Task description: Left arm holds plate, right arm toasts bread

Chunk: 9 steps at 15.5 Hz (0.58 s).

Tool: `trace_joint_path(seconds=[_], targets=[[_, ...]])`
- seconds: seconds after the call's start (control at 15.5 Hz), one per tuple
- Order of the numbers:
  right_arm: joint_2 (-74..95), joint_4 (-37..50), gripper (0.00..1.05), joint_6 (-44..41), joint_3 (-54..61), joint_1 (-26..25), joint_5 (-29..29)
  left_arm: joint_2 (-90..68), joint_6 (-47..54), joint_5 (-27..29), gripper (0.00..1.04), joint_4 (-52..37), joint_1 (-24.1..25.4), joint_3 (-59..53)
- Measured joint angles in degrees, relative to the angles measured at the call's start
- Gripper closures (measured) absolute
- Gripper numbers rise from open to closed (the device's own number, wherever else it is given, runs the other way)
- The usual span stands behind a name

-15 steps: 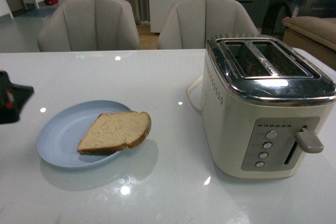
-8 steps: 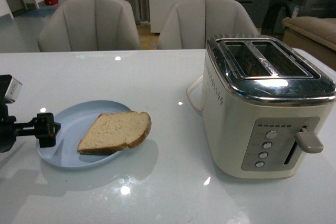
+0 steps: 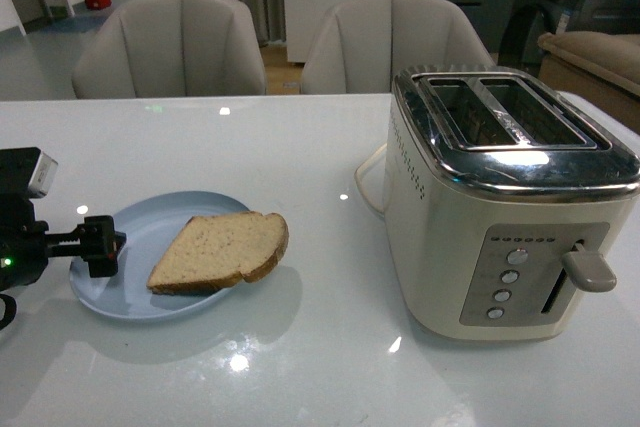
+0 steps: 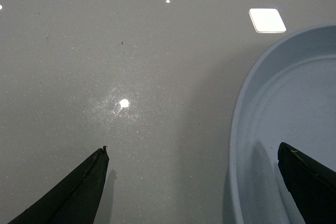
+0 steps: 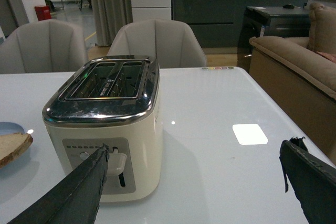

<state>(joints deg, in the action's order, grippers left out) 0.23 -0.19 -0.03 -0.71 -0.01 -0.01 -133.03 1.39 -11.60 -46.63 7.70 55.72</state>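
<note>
The left gripper (image 4: 191,156) was spread, straddling the rim of the pale-blue plate (image 4: 235,129) — it needed to close squarely, short of the bread slice (image 3: 220,250) ahead.

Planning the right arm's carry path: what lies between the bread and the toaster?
Front view: only bare table between the bread and the toaster, save a white loop hugging the toaster's side.

We had our left arm (image 3: 18,252) reaching in low from the left side, with the left gripper (image 3: 100,245) held roughly level and aimed to the right. Seen from the wrist, its fingers (image 4: 73,192) stood wide apart, gripping nothing. Our right gripper (image 5: 195,145) was likewise spread wide, its dark fingers (image 5: 68,198) holding nothing.
</note>
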Motion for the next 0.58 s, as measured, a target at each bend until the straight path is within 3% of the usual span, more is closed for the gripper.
trace_joint_path(seconds=[0.26,0.58], targets=[[0.0,0.0,0.06,0.0,0.0,0.0,0.0,-0.2,0.3,-0.5,0.08,-1.9,0.0,0.0],[0.0,0.0,0.06,0.0,0.0,0.0,0.0,-1.6,0.3,-0.9,0.47,-3.8,0.0,-0.2]])
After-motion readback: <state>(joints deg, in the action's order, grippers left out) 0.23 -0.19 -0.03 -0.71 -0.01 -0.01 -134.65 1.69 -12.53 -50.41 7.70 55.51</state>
